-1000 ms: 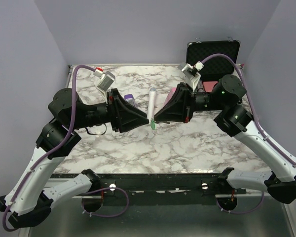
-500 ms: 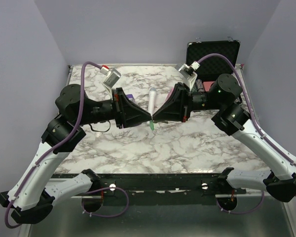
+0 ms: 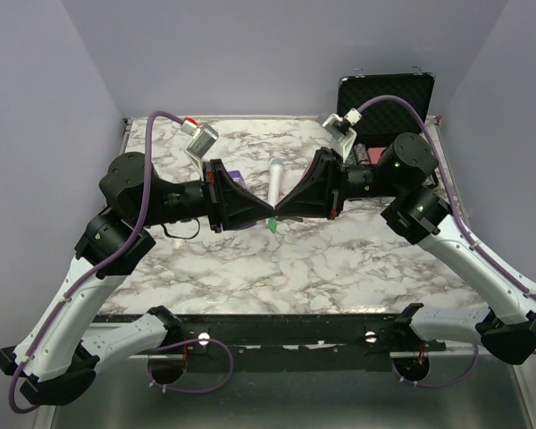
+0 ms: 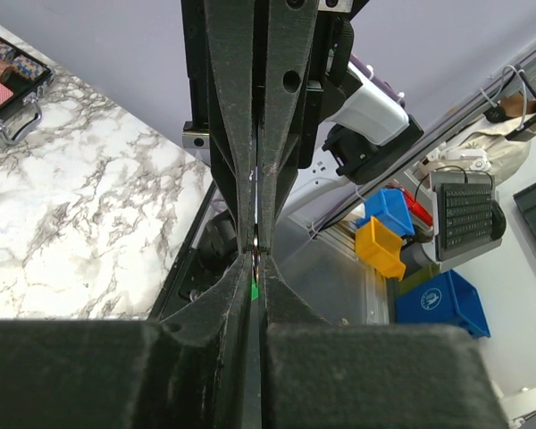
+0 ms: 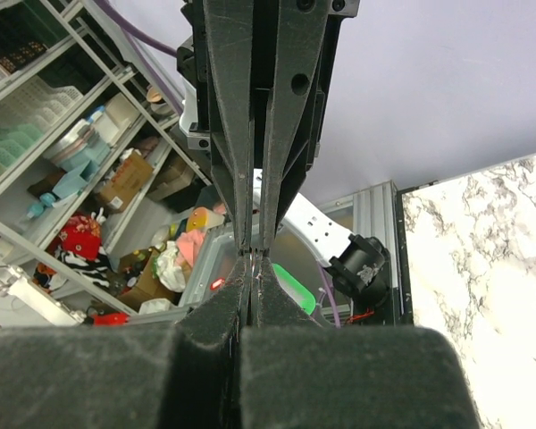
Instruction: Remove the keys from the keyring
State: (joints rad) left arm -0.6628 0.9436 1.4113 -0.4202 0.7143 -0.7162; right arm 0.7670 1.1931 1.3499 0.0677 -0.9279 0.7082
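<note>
My left gripper and right gripper meet tip to tip above the middle of the marble table. Both are shut. The tiny grey keyring is pinched where the tips meet and barely shows as a thin metal glint in the right wrist view. The green key hangs just below the tips, pointing down. In the left wrist view, a green sliver of the key shows through the slit between my left gripper's closed fingers. My right gripper faces the left one's fingers directly.
A white microphone lies behind the grippers. A small purple item and a pink thing lie beside it. An open black case stands at the back right; its edge with poker chips shows in the left wrist view.
Both arms have stayed at the same height and the left arm has shifted slightly right, keeping the tips together. The key still hangs below them. Little has moved in the last half second.
</note>
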